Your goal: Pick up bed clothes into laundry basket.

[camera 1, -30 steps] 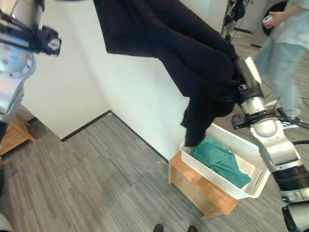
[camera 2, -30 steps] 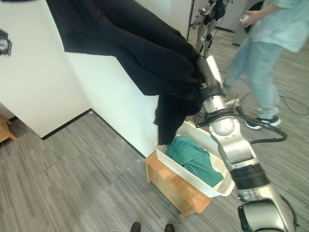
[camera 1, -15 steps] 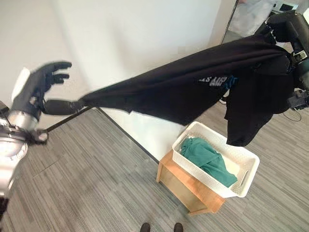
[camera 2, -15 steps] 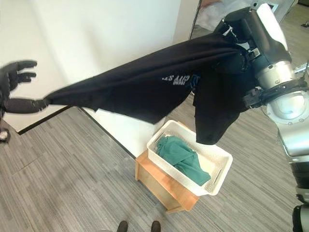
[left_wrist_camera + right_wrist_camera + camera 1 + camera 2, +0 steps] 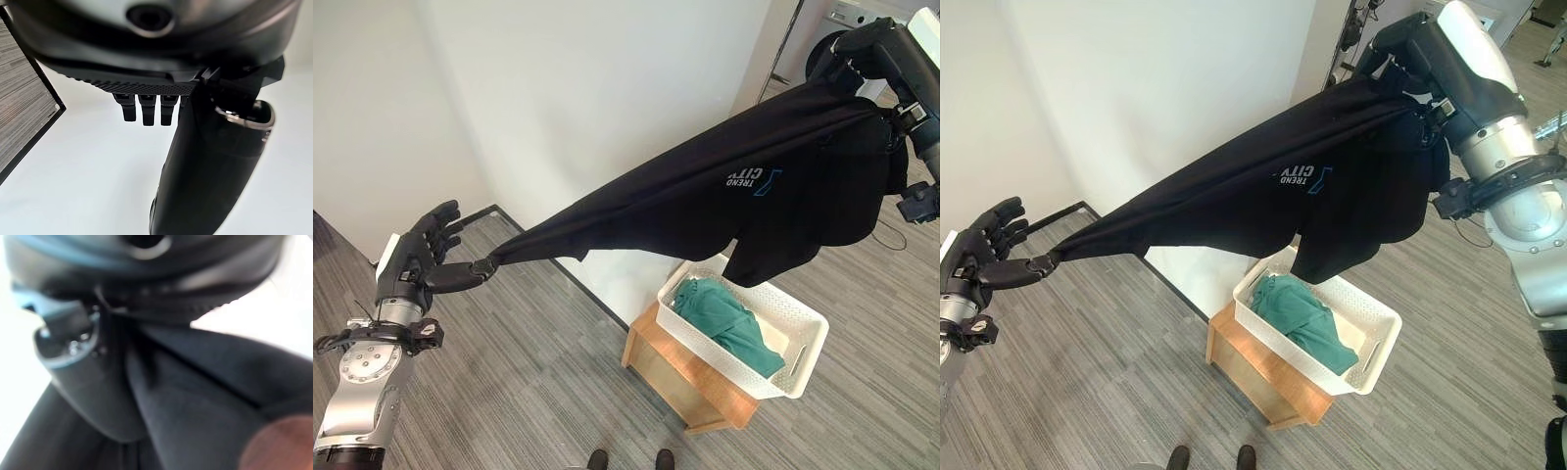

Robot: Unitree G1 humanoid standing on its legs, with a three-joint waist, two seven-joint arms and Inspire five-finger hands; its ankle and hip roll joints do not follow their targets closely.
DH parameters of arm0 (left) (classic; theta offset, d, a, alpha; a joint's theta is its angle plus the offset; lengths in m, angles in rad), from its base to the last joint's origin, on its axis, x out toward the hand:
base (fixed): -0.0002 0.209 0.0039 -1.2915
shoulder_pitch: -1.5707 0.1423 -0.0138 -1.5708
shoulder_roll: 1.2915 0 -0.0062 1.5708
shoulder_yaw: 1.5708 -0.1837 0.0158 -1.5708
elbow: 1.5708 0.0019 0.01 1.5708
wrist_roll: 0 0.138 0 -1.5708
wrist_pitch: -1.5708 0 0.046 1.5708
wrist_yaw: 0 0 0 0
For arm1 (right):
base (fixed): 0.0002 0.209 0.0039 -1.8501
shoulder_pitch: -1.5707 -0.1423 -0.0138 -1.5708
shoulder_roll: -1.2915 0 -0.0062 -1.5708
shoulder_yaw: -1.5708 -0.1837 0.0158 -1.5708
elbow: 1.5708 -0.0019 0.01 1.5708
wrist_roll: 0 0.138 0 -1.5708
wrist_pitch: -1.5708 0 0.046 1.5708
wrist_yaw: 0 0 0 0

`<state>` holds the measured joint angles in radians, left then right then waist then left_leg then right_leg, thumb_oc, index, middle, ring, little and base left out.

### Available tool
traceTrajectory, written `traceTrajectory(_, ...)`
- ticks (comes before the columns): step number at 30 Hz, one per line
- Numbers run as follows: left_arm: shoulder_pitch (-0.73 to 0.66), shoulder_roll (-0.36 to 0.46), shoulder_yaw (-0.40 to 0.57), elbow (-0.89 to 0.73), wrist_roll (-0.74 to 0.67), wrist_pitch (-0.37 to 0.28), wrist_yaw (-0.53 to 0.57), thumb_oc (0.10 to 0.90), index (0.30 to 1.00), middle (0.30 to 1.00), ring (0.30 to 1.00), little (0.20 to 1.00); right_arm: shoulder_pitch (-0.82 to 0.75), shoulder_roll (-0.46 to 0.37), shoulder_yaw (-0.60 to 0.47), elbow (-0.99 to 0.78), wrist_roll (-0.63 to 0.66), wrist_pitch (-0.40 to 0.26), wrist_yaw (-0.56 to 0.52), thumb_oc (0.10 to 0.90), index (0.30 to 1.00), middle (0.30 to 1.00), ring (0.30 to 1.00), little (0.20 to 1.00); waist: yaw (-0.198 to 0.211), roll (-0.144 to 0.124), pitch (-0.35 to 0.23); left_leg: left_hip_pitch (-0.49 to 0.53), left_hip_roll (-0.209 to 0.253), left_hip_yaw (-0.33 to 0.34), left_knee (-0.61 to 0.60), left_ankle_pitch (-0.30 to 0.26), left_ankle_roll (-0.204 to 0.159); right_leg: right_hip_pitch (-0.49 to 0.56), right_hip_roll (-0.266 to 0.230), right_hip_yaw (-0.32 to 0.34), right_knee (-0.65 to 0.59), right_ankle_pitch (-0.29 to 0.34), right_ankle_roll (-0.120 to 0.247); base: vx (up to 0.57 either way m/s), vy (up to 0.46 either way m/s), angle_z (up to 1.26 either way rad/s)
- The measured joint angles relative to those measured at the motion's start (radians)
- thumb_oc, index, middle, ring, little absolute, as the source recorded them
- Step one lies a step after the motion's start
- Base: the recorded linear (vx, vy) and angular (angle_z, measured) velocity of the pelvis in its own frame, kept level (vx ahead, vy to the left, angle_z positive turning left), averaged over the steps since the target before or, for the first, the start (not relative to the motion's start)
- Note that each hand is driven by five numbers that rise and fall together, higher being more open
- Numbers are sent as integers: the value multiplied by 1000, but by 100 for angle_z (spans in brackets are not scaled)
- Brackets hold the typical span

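Stretching the black shirt [image 5: 705, 201] high over the white basket [image 5: 803, 338]. Left robot hand [image 5: 426, 259] open with one corner caught on its thumb tip, right robot hand [image 5: 1410, 49] squeezing the other end. Looking soft, light and floppy, so gripping bunched cloth.

The left arm reaches out low, its left hand [image 5: 423, 262] with fingers spread straight and the thumb catching cloth at its tip; the right arm is raised high, right hand [image 5: 1408, 47] curled around cloth
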<state>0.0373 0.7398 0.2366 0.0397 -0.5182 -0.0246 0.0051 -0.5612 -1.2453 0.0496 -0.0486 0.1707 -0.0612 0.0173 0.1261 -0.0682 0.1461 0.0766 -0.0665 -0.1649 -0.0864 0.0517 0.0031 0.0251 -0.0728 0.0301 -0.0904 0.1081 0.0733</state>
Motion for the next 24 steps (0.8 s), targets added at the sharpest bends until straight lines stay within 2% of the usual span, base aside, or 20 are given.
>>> traceTrajectory(7,15,1,17,1,4,-1,-28,800,900,900,900,900,0,-1,0,0,-10,-2,5,400,300,300,300,300,4,3,1,-2,0,-7,0,0,0,0,-2,-5,0,0,0,0,0,0)
traceTrajectory(8,47,56,12,-4,8,-2,-67,800,900,900,900,900,0,-5,0,-1,-10,-6,7,400,300,300,300,300,1,2,1,-4,1,-7,0,0,0,-3,-1,-5,0,0,0,0,0,0)
traceTrajectory(10,190,295,13,-22,-3,4,-224,800,900,900,900,900,-2,-16,11,0,-8,-25,24,400,300,300,300,300,-4,8,7,-3,1,-6,0,0,0,-2,-2,-8,0,0,0,-15,5,-1)
traceTrajectory(11,206,332,10,-21,-10,4,-251,800,900,900,900,900,-4,-27,22,0,-8,-29,24,400,300,300,300,300,-4,10,8,-3,1,-7,0,-2,1,-1,-1,-8,0,-1,1,0,0,0)
traceTrajectory(12,248,435,11,-22,-34,10,-338,800,900,900,900,900,-20,-70,74,0,-8,-44,26,400,300,300,300,300,2,26,10,-3,-2,-6,0,-1,1,-1,-2,-8,0,-1,1,38,-1,5)
traceTrajectory(13,257,459,9,-21,-34,9,-362,800,900,900,900,900,-31,-74,95,2,-8,-47,27,400,300,300,300,300,3,29,9,-3,-2,-7,0,-4,-2,0,-1,-9,0,-2,3,-4,-3,6)
traceTrajectory(15,249,542,-68,-7,-17,22,-426,800,900,900,900,900,-101,-76,200,12,-8,-58,27,400,300,300,300,300,6,44,3,-3,-3,-8,0,-1,3,1,-1,-10,0,-2,3,-27,-2,4)
traceTrajectory(16,232,592,-137,-11,7,27,-454,800,900,900,900,900,-139,-77,246,26,-9,-66,26,400,300,300,300,300,5,47,3,-3,-2,-9,0,-1,3,0,-1,-10,0,-2,3,0,0,0)
traceTrajectory(17,205,654,-242,-41,91,38,-514,800,900,900,900,900,-192,-77,307,38,-9,-67,25,400,300,300,300,300,0,49,3,-4,-2,-9,0,-1,3,0,0,-11,0,-2,3,0,0,0)
traceTrajectory(18,189,689,-324,-63,142,47,-553,800,900,900,900,900,-213,-76,319,44,-10,-64,24,400,300,300,300,300,-5,50,3,-4,-2,-10,0,0,3,0,-1,-12,0,-2,3,0,0,0)
traceTrajectory(20,171,701,-477,-94,196,54,-627,800,900,900,900,900,-248,-77,322,72,-11,-65,20,400,300,300,300,300,-25,52,4,-5,-3,-11,0,0,3,0,-2,-15,0,-2,3,0,0,0)
traceTrajectory(23,106,701,-692,-143,204,54,-700,800,900,900,900,900,-282,-94,322,133,-14,-59,1,400,300,300,300,300,-35,51,4,-7,-3,-14,0,0,3,0,-2,-24,0,-3,3,-2,-3,2)
traceTrajectory(24,100,701,-707,-164,204,54,-709,800,900,900,900,900,-286,-101,322,151,-14,-58,-2,400,300,300,300,300,-34,51,4,-7,-2,-15,0,0,3,0,-2,-26,0,-3,4,1,0,5)
